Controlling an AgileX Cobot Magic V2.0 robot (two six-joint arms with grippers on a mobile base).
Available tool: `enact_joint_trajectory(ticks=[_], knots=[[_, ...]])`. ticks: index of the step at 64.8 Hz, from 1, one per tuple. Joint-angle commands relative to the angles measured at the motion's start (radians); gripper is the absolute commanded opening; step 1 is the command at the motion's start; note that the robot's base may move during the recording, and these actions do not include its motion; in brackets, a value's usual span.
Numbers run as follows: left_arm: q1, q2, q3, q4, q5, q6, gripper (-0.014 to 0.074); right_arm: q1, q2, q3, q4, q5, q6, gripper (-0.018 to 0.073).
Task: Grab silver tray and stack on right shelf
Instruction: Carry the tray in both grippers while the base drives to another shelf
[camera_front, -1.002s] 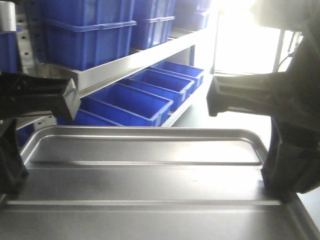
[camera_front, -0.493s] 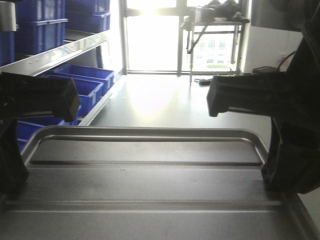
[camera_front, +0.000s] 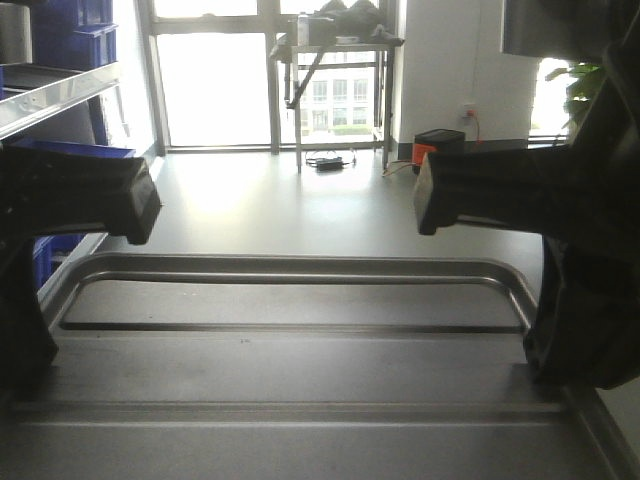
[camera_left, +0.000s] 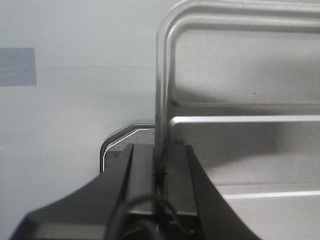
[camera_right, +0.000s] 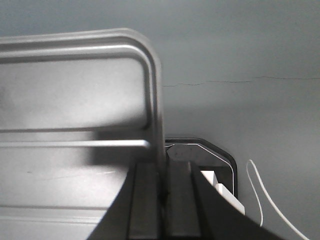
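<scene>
The silver tray (camera_front: 300, 370) fills the lower half of the front view, held level, with two long ridges across its base. My left gripper (camera_front: 22, 345) is shut on its left rim, and my right gripper (camera_front: 562, 350) is shut on its right rim. In the left wrist view the gripper (camera_left: 160, 150) pinches the thin upright rim of the tray (camera_left: 240, 75). In the right wrist view the gripper (camera_right: 163, 167) pinches the rim of the tray (camera_right: 75, 90) the same way. The right shelf is out of view.
A steel rack with blue bins (camera_front: 50, 95) sits at the far left edge. Ahead are bright windows, a metal table (camera_front: 335, 45), an orange and black box (camera_front: 437, 145) on the floor, a white pillar (camera_front: 450, 70) and a plant (camera_front: 585, 85). Grey floor lies below the tray.
The view has swung to the right: the rack of blue bins slid off to the left, and the windows, table and pillar came in. Both grippers keep the same hold on the tray.
</scene>
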Motion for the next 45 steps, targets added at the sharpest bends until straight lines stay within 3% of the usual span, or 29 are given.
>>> enact_joint_trajectory(ticks=[1,45], knots=[[-0.005,-0.025,-0.022,0.043,0.072,0.006,-0.0091,-0.007,-0.020,-0.021,-0.065,0.049,0.000,0.0060],[-0.005,-0.025,-0.022,0.043,0.072,0.006,-0.0091,-0.007,-0.020,-0.021,-0.065,0.055,0.000,0.0060]])
